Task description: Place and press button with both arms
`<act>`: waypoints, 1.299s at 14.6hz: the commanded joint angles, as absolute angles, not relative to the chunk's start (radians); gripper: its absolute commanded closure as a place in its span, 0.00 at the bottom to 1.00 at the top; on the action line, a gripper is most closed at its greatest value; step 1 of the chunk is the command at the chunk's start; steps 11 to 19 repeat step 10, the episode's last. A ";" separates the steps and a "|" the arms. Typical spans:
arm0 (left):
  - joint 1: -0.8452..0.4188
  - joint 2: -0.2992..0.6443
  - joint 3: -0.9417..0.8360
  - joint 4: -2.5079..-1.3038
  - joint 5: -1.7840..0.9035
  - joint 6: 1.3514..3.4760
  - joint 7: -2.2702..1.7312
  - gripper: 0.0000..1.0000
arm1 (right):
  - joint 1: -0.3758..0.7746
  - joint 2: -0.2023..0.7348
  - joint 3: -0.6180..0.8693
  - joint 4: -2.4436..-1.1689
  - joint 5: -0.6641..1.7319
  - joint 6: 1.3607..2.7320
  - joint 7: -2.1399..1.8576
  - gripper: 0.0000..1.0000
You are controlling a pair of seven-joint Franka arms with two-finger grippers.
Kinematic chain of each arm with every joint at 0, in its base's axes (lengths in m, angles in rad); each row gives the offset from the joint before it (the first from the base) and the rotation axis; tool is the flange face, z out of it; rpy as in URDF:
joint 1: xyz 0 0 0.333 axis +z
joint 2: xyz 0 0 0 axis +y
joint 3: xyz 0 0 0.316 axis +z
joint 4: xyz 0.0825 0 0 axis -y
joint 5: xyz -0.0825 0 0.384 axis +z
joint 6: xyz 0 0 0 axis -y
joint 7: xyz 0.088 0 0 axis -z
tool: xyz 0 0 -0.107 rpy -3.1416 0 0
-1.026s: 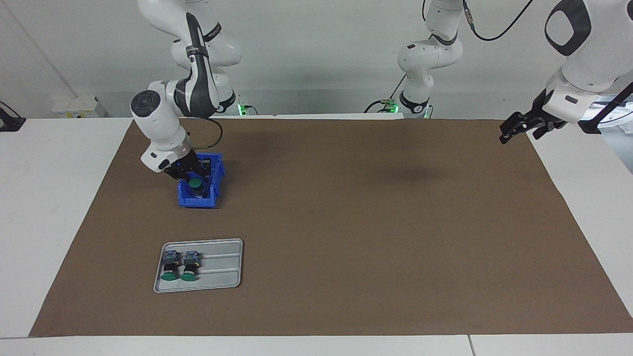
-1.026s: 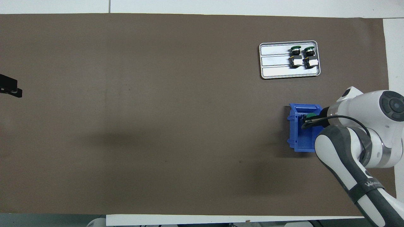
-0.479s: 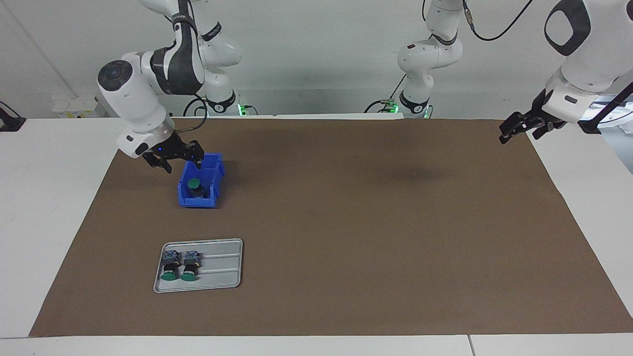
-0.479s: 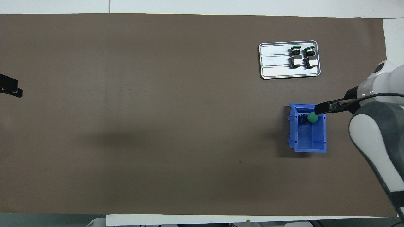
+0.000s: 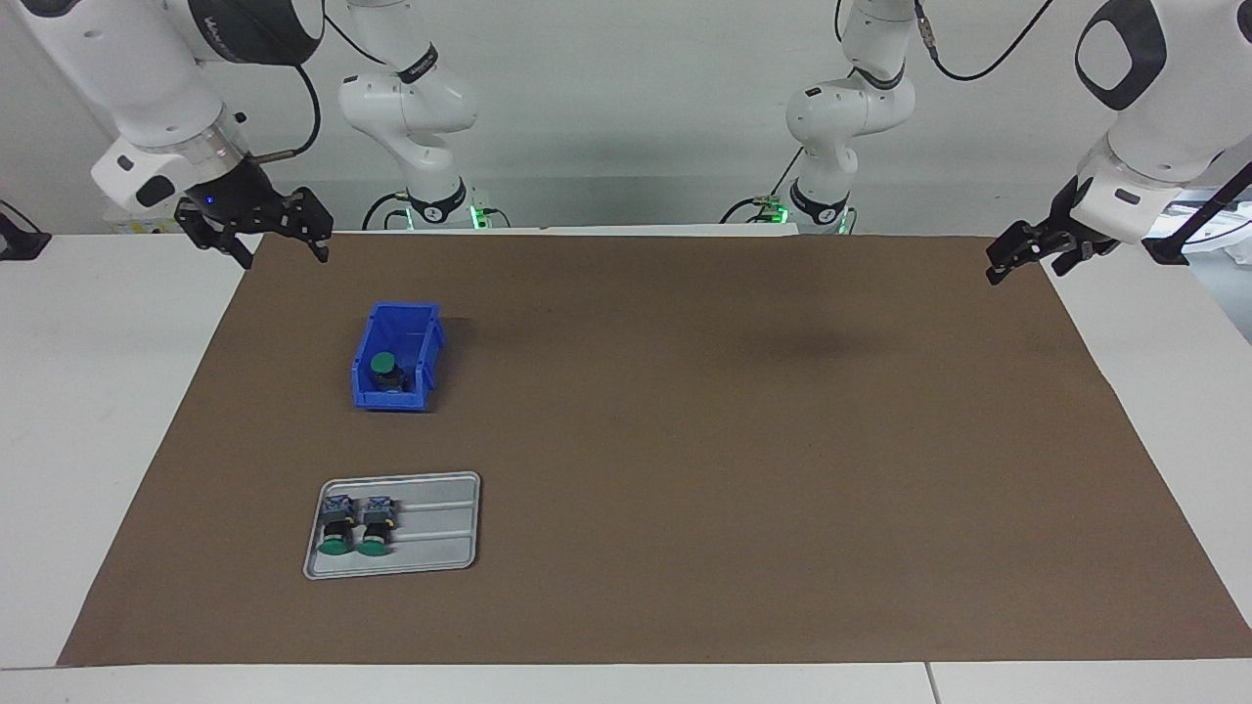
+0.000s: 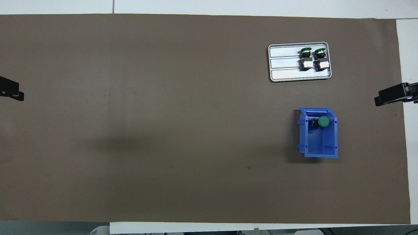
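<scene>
One button (image 5: 383, 365) stands with its green cap up in a blue bin (image 5: 423, 364) on the brown mat; it also shows in the overhead view (image 6: 323, 121), at the bin's (image 6: 334, 140) end farther from the robots. My right gripper (image 5: 284, 252) is open and empty, raised over the mat's edge at the right arm's end, well apart from the bin; its tip shows in the overhead view (image 6: 392, 97). My left gripper (image 5: 1027, 266) is open and empty over the mat's edge at the left arm's end, waiting; it shows in the overhead view (image 6: 11, 93).
A grey metal tray (image 5: 440, 533) lies farther from the robots than the bin, with two more green-capped buttons (image 5: 337, 528) lying side by side on it; the tray (image 6: 284, 65) shows in the overhead view too. Two smaller white arms (image 5: 831, 117) stand at the table's robot end.
My right gripper has let go of the button in the bin, opened, and risen away toward the right arm's end of the table. The button stays in the bin. The left arm has not moved.
</scene>
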State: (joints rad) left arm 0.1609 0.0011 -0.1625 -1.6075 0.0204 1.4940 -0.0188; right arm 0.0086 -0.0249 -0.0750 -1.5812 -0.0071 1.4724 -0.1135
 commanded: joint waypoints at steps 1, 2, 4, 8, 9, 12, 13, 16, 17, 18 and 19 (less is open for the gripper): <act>0.158 -0.020 -0.166 -1.618 0.031 1.486 -0.011 0.00 | 0.014 0.028 -0.061 -1.506 -0.034 1.433 -0.089 0.01; 0.158 -0.020 -0.166 -1.618 0.031 1.486 -0.011 0.00 | 0.014 0.028 -0.060 -1.502 -0.032 1.433 -0.089 0.01; 0.158 -0.020 -0.166 -1.618 0.031 1.485 -0.011 0.00 | 0.006 0.035 -0.061 -1.500 -0.023 1.437 -0.089 0.01; 0.158 -0.020 -0.166 -1.618 0.031 1.485 -0.009 0.00 | 0.008 0.037 -0.061 -1.500 -0.023 1.440 -0.089 0.01; 0.158 -0.020 -0.166 -1.618 0.031 1.485 -0.009 0.00 | 0.011 0.037 -0.061 -1.499 -0.023 1.440 -0.089 0.01; 0.158 -0.020 -0.166 -1.618 0.031 1.485 -0.011 0.00 | 0.011 0.037 -0.061 -1.499 -0.023 1.440 -0.089 0.01; 0.158 -0.020 -0.166 -1.618 0.031 1.485 -0.011 0.00 | 0.011 0.037 -0.061 -1.499 -0.023 1.440 -0.089 0.01; 0.158 -0.020 -0.166 -1.618 0.031 1.485 -0.011 0.00 | 0.011 0.037 -0.061 -1.499 -0.023 1.440 -0.089 0.01; 0.158 -0.020 -0.166 -1.618 0.031 1.485 -0.011 0.00 | 0.011 0.037 -0.061 -1.499 -0.023 1.440 -0.089 0.01; 0.158 -0.020 -0.166 -1.618 0.031 1.485 -0.011 0.00 | 0.011 0.037 -0.061 -1.499 -0.023 1.440 -0.089 0.01; 0.158 -0.020 -0.166 -1.618 0.031 1.485 -0.011 0.00 | 0.011 0.037 -0.061 -1.499 -0.023 1.440 -0.089 0.01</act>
